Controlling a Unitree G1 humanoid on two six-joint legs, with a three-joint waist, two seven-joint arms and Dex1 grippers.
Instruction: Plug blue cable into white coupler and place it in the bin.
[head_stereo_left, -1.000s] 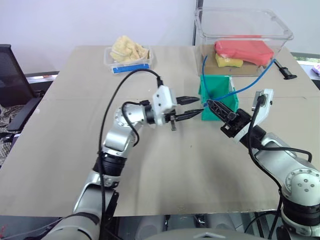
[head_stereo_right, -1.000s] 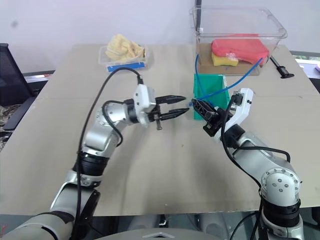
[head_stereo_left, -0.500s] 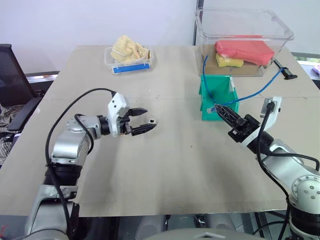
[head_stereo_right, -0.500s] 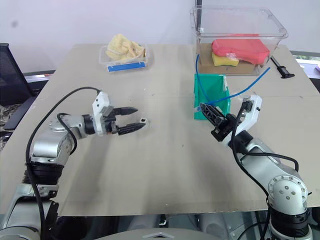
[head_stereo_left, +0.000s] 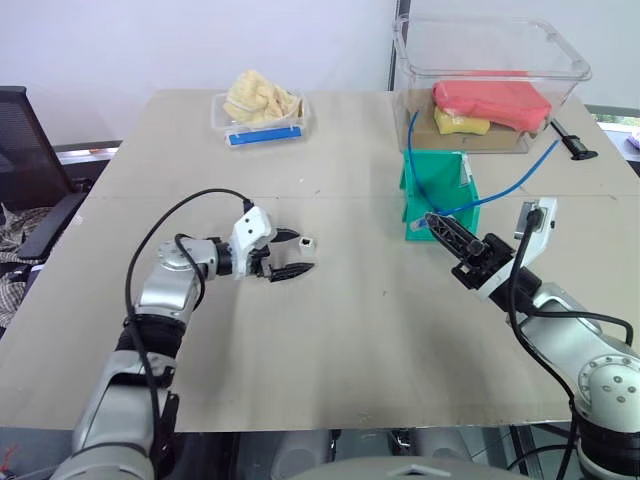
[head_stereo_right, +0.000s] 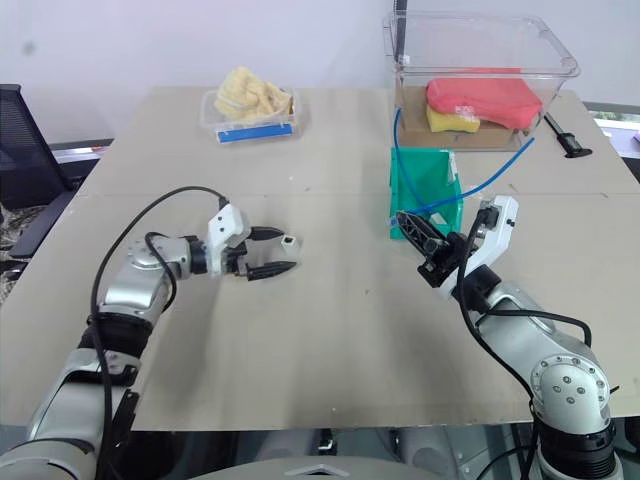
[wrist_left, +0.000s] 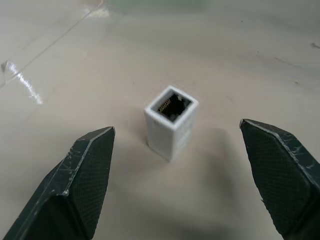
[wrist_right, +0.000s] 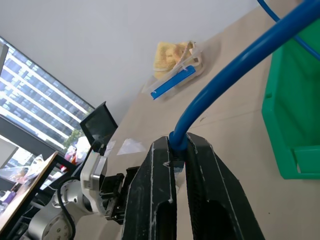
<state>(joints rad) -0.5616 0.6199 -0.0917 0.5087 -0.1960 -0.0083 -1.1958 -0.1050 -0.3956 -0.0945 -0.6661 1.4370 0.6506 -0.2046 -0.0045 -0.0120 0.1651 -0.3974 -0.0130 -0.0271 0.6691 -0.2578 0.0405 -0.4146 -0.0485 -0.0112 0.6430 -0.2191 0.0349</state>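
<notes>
Fingers of the left gripper (head_stereo_left: 297, 255) stood wide apart, low over the table (head_stereo_left: 330, 350), with the white coupler (head_stereo_left: 311, 242) standing upright on the tabletop just past their tips and touching neither one. Seen from the left wrist, the coupler showed its dark socket turned upward, sitting free between the two black fingertips (wrist_left: 85, 175).

Over on the right side, the right gripper (head_stereo_left: 436, 224) was clamped shut on the blue cable (head_stereo_left: 510, 186), pinching it close to its end. From that grip the cord rose and swung away behind the arm toward the far right of the table, up near the large clear tub (head_stereo_left: 490, 75). The gripper hung just in front of the bin (head_stereo_left: 432, 188), the green one with the cut-away front, which sat on the table before the clear tub. The coupler and the cable end were well apart.

At the far left stood a small clear tray (head_stereo_left: 258, 118) with a yellow cloth (head_stereo_left: 260, 97) heaped in it.
</notes>
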